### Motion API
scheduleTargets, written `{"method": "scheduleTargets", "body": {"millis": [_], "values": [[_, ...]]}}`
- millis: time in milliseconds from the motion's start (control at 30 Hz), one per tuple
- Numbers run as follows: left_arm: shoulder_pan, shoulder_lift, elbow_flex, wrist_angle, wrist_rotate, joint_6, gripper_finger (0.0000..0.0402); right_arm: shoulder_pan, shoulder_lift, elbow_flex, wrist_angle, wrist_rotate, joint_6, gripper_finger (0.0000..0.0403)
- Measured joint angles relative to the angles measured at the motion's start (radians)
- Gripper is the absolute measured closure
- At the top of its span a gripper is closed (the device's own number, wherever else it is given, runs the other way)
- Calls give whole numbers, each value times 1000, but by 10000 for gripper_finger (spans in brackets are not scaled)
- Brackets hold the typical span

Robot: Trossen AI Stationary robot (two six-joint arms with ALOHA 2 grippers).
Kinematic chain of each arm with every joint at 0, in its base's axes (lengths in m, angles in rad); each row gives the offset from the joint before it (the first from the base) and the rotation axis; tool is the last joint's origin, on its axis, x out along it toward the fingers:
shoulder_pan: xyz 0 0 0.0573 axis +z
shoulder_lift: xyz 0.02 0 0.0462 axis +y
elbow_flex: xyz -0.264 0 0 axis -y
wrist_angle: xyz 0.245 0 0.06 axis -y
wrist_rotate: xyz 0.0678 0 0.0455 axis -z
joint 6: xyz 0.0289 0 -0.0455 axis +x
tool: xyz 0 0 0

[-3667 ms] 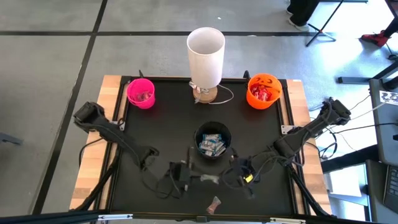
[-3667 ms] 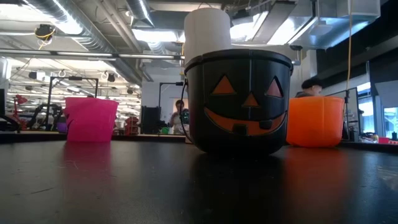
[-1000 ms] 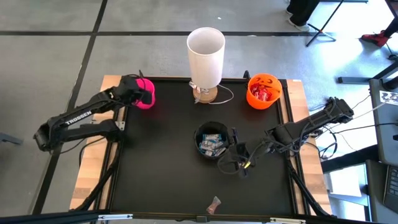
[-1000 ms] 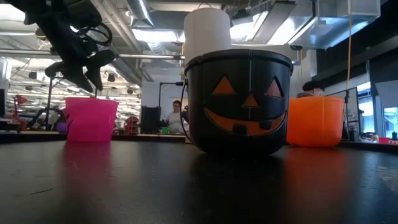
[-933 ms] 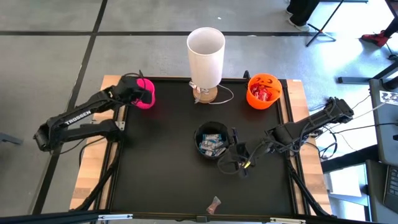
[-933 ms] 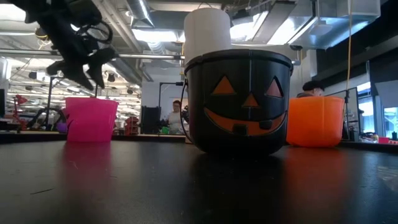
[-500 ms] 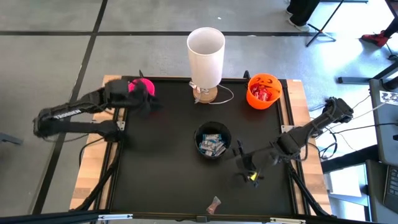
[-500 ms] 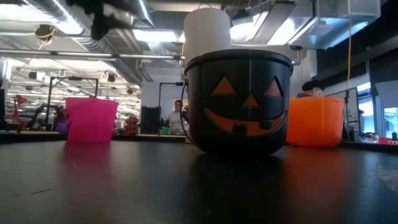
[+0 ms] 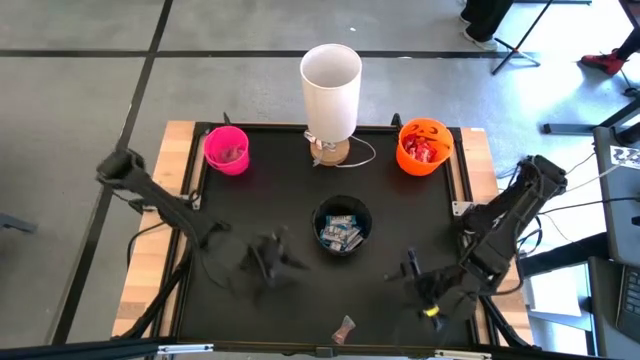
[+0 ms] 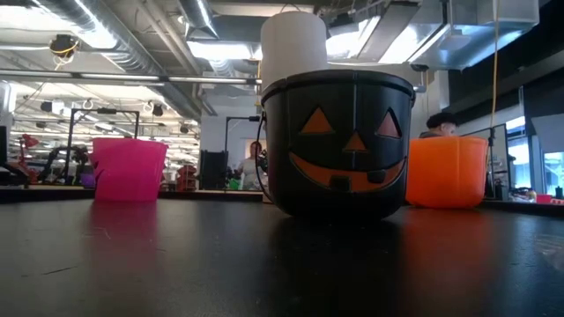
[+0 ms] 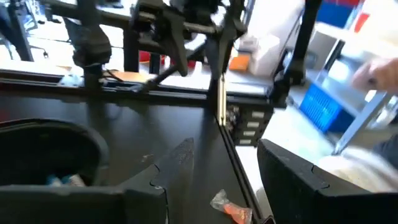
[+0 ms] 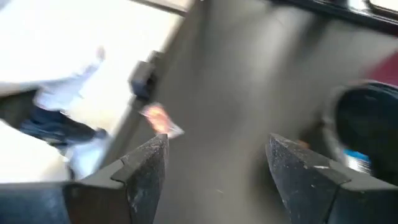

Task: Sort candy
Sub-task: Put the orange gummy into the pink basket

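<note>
You had both arms low over the black mat near its front edge, with the left gripper [image 9: 268, 262] just left of the black pumpkin bucket [image 9: 343, 227] and the right gripper [image 9: 420, 280] off to the bucket's right. Both sets of fingers stood spread apart with nothing held between them; the left wrist view showed the loose candy on the mat in the gap, the right only bare mat.

The one loose candy [image 9: 345, 326] lay on the mat at the front edge, between the two grippers and nearer the front than either of them. From the left wrist it showed as a small orange-and-silver wrapper [image 11: 229, 208] just ahead of the fingers; from the right wrist it sat a little farther ahead [image 12: 161, 121]. More blue-and-white bars [image 9: 341, 232] lay inside the black bucket, red packets filled the orange bucket [image 9: 424, 146], and the pink cup [image 9: 226, 149] stood at the back left, well apart from both grippers. The white cylinder [image 9: 331, 81] stood at the back between them.

The step in hand looked like picking up that stray piece. To do it well, you should commit one arm only, likely the left, since the wrapper sat closest ahead of it. Keep the other clear, centre the wrapper between the fingers, and come straight down before closing, because a thin wrapper that near the mat's rim could skid off under a glancing finger.
</note>
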Motion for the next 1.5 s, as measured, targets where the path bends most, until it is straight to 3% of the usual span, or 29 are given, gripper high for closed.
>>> {"method": "scheduleTargets", "body": {"millis": [200,400,667,1100,1500], "values": [[-48,245,203,3,-34,61,234,42,78,-104,321,-92,-18,134],[-64,336,329,6,-165,61,234,24,264,-124,509,-94,35,134],[-70,346,341,2,-246,80,234,-3,428,-124,546,-131,50,140],[-53,346,341,-7,-297,81,234,-69,562,-123,667,-232,26,211],[-48,346,341,-8,-297,73,234,-102,616,-123,705,-126,85,214]]}}
